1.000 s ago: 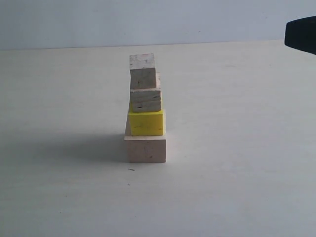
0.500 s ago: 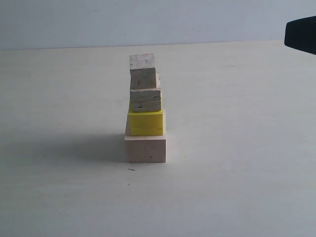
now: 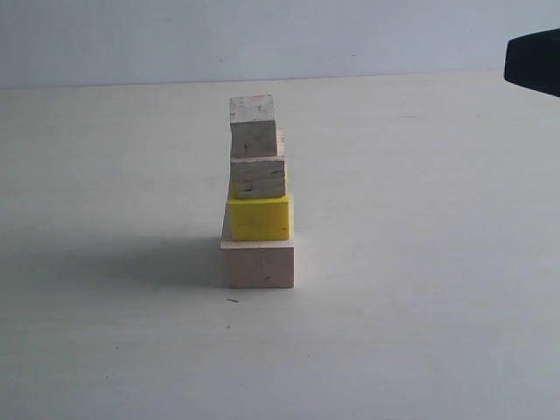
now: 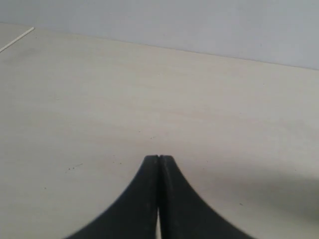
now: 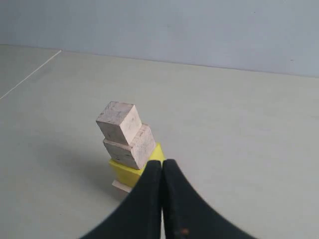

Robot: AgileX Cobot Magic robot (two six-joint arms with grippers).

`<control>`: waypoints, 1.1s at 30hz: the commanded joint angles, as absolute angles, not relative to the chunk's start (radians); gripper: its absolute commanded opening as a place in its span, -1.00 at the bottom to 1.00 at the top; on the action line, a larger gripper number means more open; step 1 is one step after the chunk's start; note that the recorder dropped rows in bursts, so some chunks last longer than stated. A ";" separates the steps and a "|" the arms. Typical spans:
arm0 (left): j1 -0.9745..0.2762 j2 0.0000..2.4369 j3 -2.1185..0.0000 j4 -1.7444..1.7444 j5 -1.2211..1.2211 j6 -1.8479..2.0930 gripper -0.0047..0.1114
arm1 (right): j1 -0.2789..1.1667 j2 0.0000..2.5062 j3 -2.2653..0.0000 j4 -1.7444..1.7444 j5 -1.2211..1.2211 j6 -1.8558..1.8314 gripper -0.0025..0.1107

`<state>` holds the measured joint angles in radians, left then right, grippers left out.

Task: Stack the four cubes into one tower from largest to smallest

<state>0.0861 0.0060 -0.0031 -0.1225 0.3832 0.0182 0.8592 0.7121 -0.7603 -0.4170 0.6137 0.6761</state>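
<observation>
Exterior view is showing the tower (image 3: 257, 194) standing on the table (image 3: 420, 262); the left gripper (image 4: 158, 158) and the right gripper (image 5: 162, 162) are sitting pressed closed, gripping nothing.

You're looking at a lab-style test setup: a plain pale tabletop (image 4: 99, 99), a blank grey wall (image 4: 199, 25) beyond the left fingers (image 4: 144, 199).

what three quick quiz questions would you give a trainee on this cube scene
1. True or false: the yellow cube sits directly on the pale pinkish cube.
2. Multiple choice: how many cubes make up the tower? A two, B three, C four.
3. Fill in: the left gripper and the right gripper are both ____ and hold nothing.
Key: 1 true; 2 C; 3 shut.
</observation>
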 commanded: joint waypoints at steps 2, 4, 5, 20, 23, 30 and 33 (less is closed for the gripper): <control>0.087 0.000 0.000 -0.131 0.357 0.025 -0.92 | 0.860 0.707 -0.756 -0.426 0.612 0.680 -0.96; 0.087 0.000 0.000 -0.108 0.357 0.025 -0.92 | 0.860 0.707 -0.756 -0.426 0.612 0.680 -0.96; 0.087 0.000 0.000 -0.095 0.355 0.025 -0.92 | 0.860 0.707 -0.756 -0.426 0.612 0.680 -0.96; 0.087 0.000 0.000 -0.061 0.355 0.020 -0.92 | 0.860 0.707 -0.756 -0.426 0.612 0.680 -0.96; 0.087 0.000 0.000 -0.061 0.353 0.020 -0.92 | 0.860 0.707 -0.756 -0.426 0.612 0.680 -0.96; 0.087 0.000 0.000 -0.061 0.353 0.020 -0.92 | 0.860 0.707 -0.756 -0.426 0.612 0.680 -0.96; 0.087 0.000 0.000 -0.061 0.353 0.020 -0.92 | 0.860 0.707 -0.756 -0.426 0.612 0.680 -0.96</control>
<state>0.0861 0.0060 -0.0031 -0.0592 0.3670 0.0219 0.8592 0.7121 -0.7603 -0.4170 0.6137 0.6761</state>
